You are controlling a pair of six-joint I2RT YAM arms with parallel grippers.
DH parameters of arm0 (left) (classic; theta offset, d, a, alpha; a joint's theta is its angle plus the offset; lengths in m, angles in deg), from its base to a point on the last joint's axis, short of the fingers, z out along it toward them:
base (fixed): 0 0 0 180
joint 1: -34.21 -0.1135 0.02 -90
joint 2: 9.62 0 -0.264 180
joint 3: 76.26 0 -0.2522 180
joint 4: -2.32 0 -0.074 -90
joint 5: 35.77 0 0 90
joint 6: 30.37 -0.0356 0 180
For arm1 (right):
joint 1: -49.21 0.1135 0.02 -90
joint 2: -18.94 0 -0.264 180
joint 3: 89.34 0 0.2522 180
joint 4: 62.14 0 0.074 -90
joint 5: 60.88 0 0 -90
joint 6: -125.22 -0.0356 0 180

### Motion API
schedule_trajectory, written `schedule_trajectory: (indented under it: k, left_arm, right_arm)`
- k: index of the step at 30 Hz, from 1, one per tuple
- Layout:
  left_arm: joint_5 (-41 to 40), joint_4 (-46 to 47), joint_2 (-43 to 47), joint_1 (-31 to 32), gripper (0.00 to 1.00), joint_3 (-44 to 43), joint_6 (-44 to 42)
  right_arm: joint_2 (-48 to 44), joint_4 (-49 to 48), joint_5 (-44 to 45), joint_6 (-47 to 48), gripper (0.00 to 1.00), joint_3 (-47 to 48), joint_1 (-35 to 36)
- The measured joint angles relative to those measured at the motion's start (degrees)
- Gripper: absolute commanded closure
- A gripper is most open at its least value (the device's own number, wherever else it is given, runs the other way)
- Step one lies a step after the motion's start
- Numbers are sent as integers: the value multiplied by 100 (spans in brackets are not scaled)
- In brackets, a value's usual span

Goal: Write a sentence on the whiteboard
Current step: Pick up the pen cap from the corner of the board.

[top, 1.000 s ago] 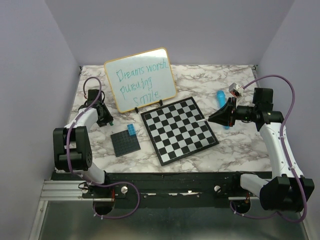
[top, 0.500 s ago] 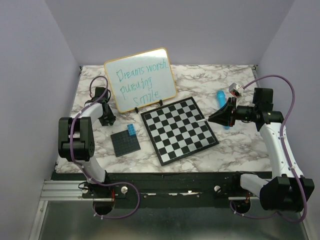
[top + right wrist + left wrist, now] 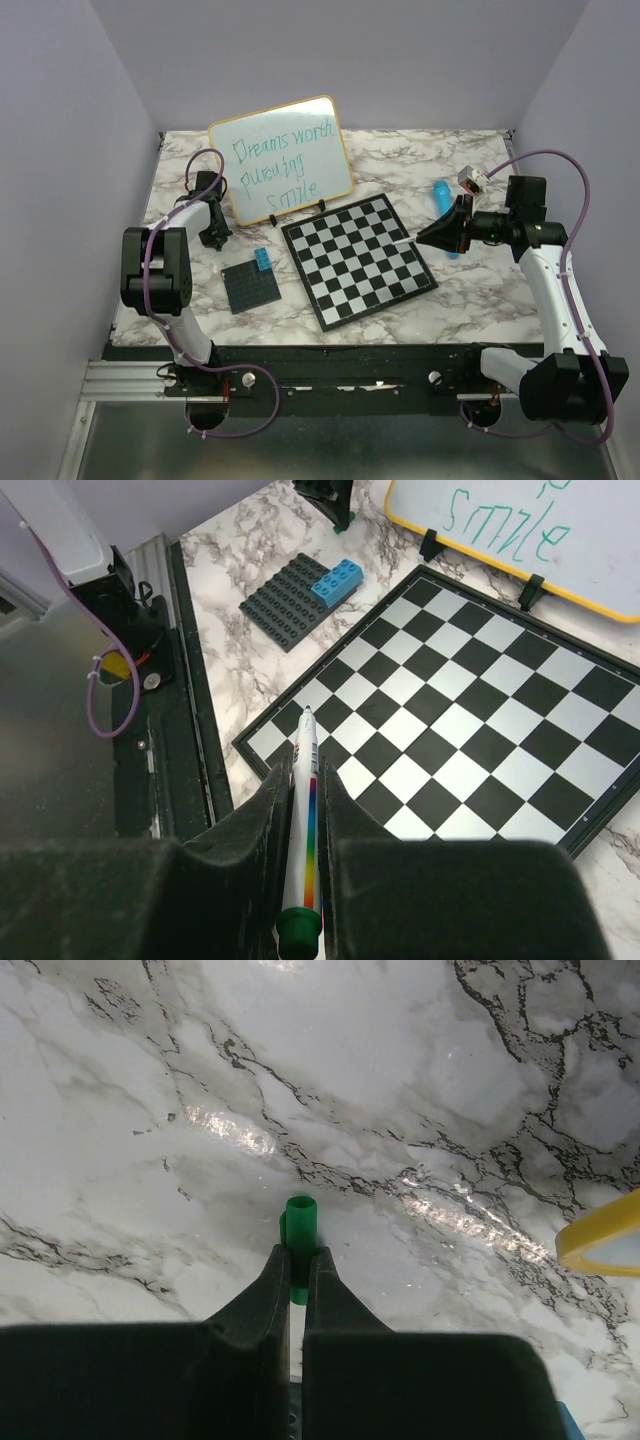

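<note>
Whiteboard (image 3: pixel 336 170) bears the sentence (image 3: pixel 285 168), so left fingers (image 3: pixel 272 1288) pinch the green cap (image 3: pixel 300 1215) (for recapping, probably), right fingers (image 3: pixel 262 842) the marker (image 3: pixel 308 780).

the top view looks down from high behind the near edge of the bench (image 3: pixel 450 150), taking in all of it, with the chessboard (image 3: pixel 357 258) near its middle. the left wrist view hangs close over bare marble left of the chessboard, catching one yellow corner of the whiteboard (image 3: pixel 600 1233). the right wrist view looks from the chessboard's right, leftward across it to the whiteboard's lower edge and the brick plate (image 3: pixel 285 605); the top view shares all of these.
</note>
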Motion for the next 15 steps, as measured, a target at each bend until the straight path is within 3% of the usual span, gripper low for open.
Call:
schedule_trajectory:
  k: [15]
  left_arm:
    - [133, -138, 111, 46, 99, 50, -811]
  right_arm:
    - [-2, 7, -59, 9, 99, 0, 0]
